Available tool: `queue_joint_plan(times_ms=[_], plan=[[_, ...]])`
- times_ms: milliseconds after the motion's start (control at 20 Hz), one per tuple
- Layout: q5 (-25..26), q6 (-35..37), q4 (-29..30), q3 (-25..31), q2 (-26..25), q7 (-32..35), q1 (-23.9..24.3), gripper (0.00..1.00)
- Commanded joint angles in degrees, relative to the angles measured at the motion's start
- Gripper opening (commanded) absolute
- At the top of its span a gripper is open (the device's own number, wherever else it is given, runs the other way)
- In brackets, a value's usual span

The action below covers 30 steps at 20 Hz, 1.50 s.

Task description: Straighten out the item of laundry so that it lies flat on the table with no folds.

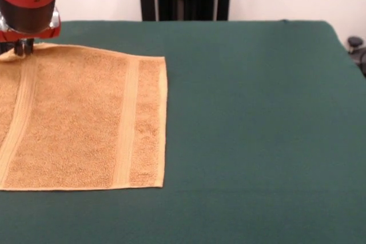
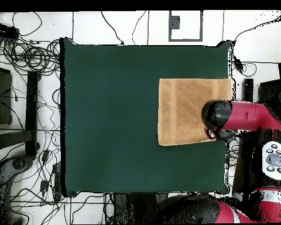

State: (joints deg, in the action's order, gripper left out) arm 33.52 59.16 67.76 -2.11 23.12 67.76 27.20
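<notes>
Pinching towel [image 1: 80, 124] far edge, gripper [image 1: 24, 48] seems clenched on cloth; should drag outward low, slowly, keeping table [image 1: 257, 112] contact.

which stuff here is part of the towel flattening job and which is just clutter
Part of the job: hand towel, green table, robot's hand at the towel's far edge.

Just lying about: floor cables.

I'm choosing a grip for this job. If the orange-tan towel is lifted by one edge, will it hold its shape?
Probably not. The towel is thin looped terry lying limp on the table, so it would likely drape and fold. It looks light, and its rough pile should resist slipping. The gripper sits at its far edge.
</notes>
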Motion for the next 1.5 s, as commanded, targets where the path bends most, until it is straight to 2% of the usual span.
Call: queue_joint_plan(times_ms=[50,300,450,600,850,1250,1500], plan=[[-1.43,-13.0,10.1,0.42,-0.64,16.63,-0.5,0.0],[-4.16,-32.79,17.94,4.24,1.81,18.78,4.19,0.0],[-6.24,-40.84,21.77,6.92,1.8,18.31,7.55,0.0],[-7.84,-46.54,24.67,7.22,2.58,18.65,8.86,0.0],[-10.81,-51.47,26.27,4.4,3.46,19.53,7.1,0.0],[-14.16,-55.28,27.71,3.32,2.7,18.34,6.02,0.0],[-16.32,-58.07,28.48,0.5,2.85,19.69,3.81,0.0]])
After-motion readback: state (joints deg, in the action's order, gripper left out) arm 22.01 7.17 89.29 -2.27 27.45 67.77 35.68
